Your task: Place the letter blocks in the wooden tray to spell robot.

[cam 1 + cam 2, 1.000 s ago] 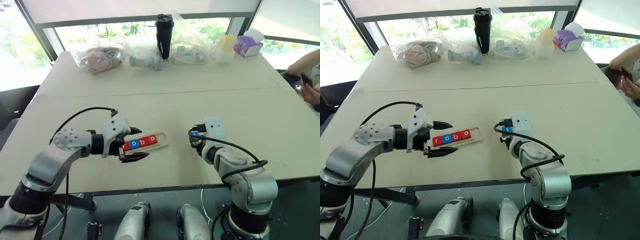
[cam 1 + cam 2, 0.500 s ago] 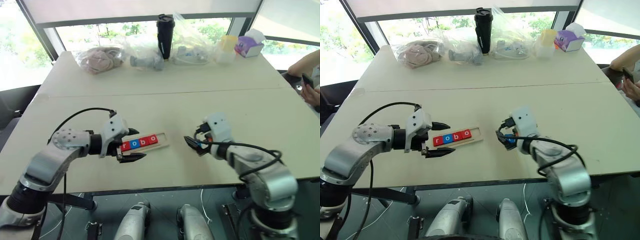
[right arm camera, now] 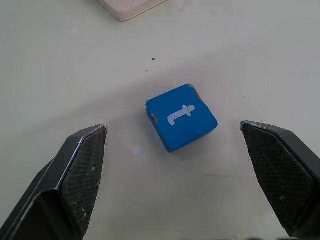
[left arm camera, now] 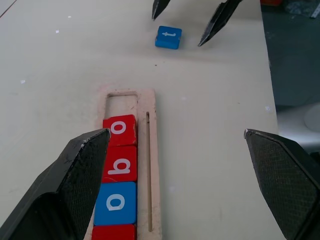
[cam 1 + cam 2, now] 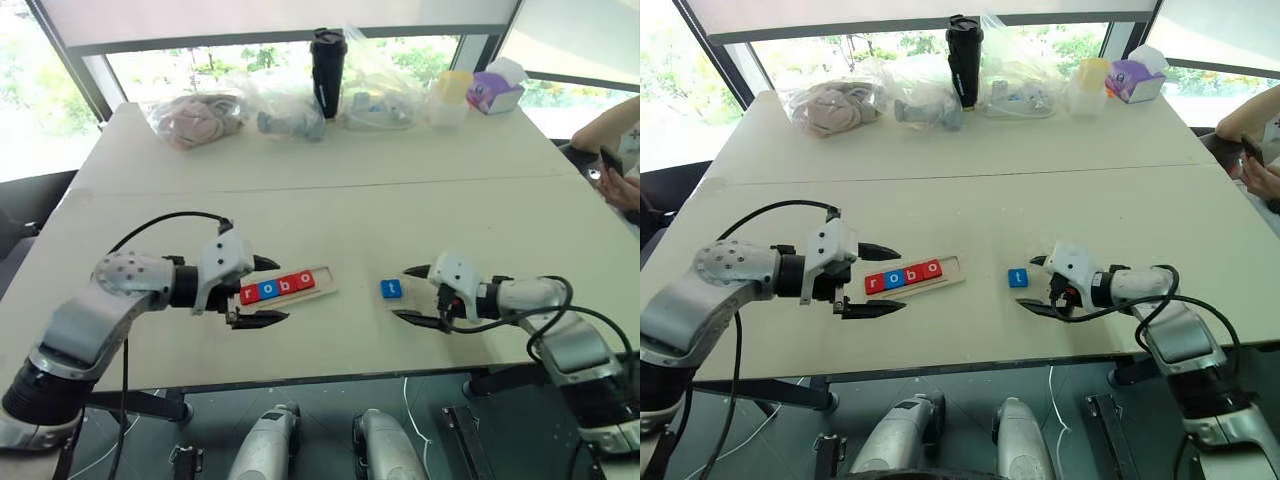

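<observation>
Four letter blocks point(image 5: 277, 288) already sit side by side in the wooden tray point(image 5: 322, 287), reading r, o, b, o, so the word lacks only its final letter and the tray's last slot, at the end nearer the right arm, is bare. The blue t block point(image 5: 391, 288) lies flat on the counter point(image 5: 400, 215), apart from the tray and between it and the right pincer point(image 5: 410, 294), whose fingers are spread wide with nothing in them, the tips just short of the block and bracketing it. The left pincer point(image 5: 264, 291) is likewise released and empty, its fingers straddling the tray's near end over the first blocks. By my judgement, what remains is to grasp the t and seat it in the vacant slot.
</observation>
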